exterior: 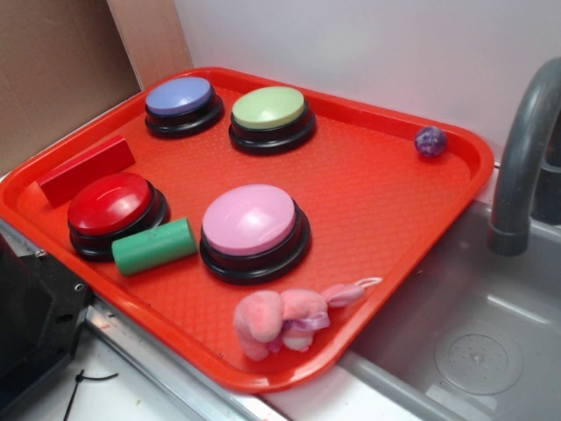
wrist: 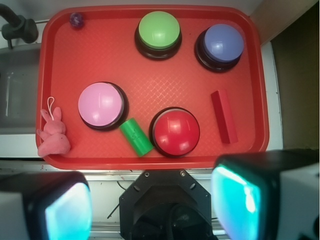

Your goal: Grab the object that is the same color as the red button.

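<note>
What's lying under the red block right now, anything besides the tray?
Only the red tray shows beneath the red block, which lies flat beside the red button, apart from it. The patch directly under the block is covered, so unseen.

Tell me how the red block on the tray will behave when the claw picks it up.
The red block looks rigid and flat-sided, so it should probably sit steady rather than roll, unlike the green cylinder. Its narrow width likely suits a squeeze across the long sides. It looks smooth, so it might slip or pivot if gripped near one end. The claw looks open.
</note>
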Action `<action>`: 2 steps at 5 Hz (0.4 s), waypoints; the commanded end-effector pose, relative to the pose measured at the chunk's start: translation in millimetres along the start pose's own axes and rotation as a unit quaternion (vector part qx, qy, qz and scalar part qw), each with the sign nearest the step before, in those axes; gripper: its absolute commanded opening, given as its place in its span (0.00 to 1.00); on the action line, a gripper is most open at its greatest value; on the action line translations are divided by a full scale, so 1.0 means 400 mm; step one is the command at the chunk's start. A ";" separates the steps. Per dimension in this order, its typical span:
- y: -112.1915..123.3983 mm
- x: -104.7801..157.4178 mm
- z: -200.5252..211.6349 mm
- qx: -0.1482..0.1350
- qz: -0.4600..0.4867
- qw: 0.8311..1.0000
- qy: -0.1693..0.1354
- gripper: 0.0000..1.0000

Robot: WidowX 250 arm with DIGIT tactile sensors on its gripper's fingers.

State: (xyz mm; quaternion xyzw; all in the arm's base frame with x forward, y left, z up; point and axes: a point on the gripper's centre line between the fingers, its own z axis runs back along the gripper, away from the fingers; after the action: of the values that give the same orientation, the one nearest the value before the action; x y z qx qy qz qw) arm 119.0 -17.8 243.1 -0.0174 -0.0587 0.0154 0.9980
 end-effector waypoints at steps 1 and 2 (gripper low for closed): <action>0.000 0.000 0.000 0.000 0.000 1.000 0.000 1.00; 0.044 -0.046 -0.022 0.010 0.008 1.000 -0.020 1.00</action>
State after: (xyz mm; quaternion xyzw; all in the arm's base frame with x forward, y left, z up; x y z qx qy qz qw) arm 96.4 -0.1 228.4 -0.0059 -0.0766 0.0239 0.9968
